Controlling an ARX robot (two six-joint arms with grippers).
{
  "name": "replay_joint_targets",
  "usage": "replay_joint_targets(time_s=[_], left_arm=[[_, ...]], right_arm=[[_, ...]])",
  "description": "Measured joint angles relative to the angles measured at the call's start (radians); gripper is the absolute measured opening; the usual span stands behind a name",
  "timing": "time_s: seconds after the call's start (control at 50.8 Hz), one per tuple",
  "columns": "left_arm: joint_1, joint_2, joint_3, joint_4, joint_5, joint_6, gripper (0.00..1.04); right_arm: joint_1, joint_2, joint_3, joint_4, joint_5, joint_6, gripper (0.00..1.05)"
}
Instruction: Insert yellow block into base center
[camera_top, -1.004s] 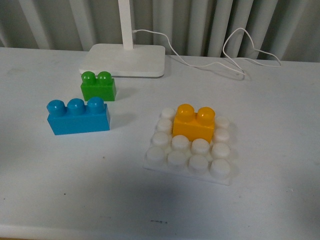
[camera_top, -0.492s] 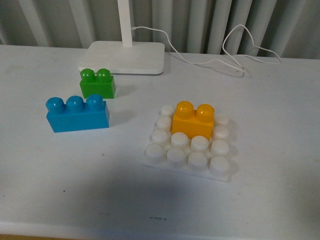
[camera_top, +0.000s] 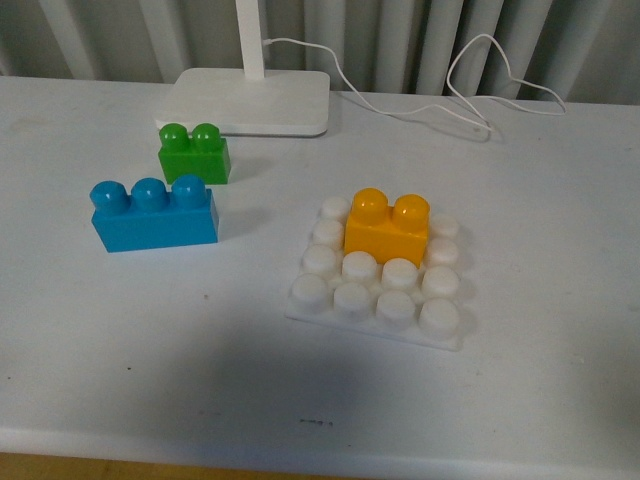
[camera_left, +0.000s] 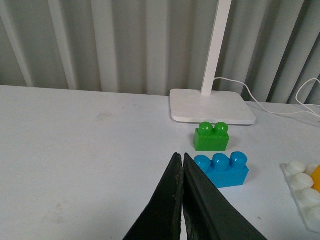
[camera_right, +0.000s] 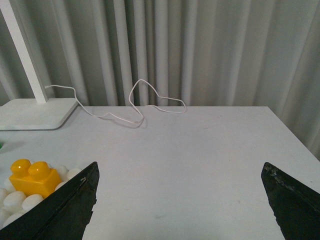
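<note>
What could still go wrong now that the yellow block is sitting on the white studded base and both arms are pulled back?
1. The yellow block sits in the base's far rows rather than dead centre, so placement may count as off-centre.
2. Whether it is fully pressed down cannot be told; it might pop loose if nudged.
3. The right gripper is wide open close to the base, so a careless move could knock it. The left gripper is shut, near the blue brick.

Green brick (camera_top: 193, 152), blue brick (camera_top: 154, 214), lamp foot (camera_top: 250, 101).
</note>
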Motion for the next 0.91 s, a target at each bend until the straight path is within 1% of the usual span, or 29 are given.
replay_joint_targets(time_s=[0.315, 0.354, 0.394, 0.433, 0.65, 0.709, 0.748, 0.827, 0.847, 0.906], left_arm=[[0.0, -0.093, 0.0, -0.093, 0.0, 0.0, 0.04], [0.0, -0.145, 0.0, -0.141, -0.001, 0.0, 0.04], [0.0, -0.199, 0.0, -0.233, 0.0, 0.0, 0.04], [0.0, -0.238, 0.0, -0.256, 0.0, 0.0, 0.04], [0.0, -0.257, 0.0, -0.264, 0.0, 0.0, 0.04], [0.0, -0.258, 0.0, -0.264, 0.0, -0.003, 0.16], [0.0, -0.258, 0.0, -0.264, 0.0, -0.003, 0.27], [0.0, -0.258, 0.0, -0.264, 0.0, -0.003, 0.41], [0.0, -0.258, 0.0, -0.264, 0.0, -0.003, 0.43], [0.0, -0.258, 0.0, -0.264, 0.0, -0.003, 0.56]], right_arm=[[0.0, 0.0, 0.0, 0.0, 0.0, 0.0, 0.95], [0.0, 0.0, 0.0, 0.0, 0.0, 0.0, 0.95], [0.0, 0.0, 0.0, 0.0, 0.0, 0.0, 0.95], [0.0, 0.0, 0.0, 0.0, 0.0, 0.0, 0.95], [0.0, 0.0, 0.0, 0.0, 0.0, 0.0, 0.95], [0.0, 0.0, 0.0, 0.0, 0.0, 0.0, 0.95], [0.0, 0.0, 0.0, 0.0, 0.0, 0.0, 0.95], [0.0, 0.0, 0.0, 0.0, 0.0, 0.0, 0.95], [0.0, 0.0, 0.0, 0.0, 0.0, 0.0, 0.95], [0.0, 0.0, 0.0, 0.0, 0.0, 0.0, 0.95]])
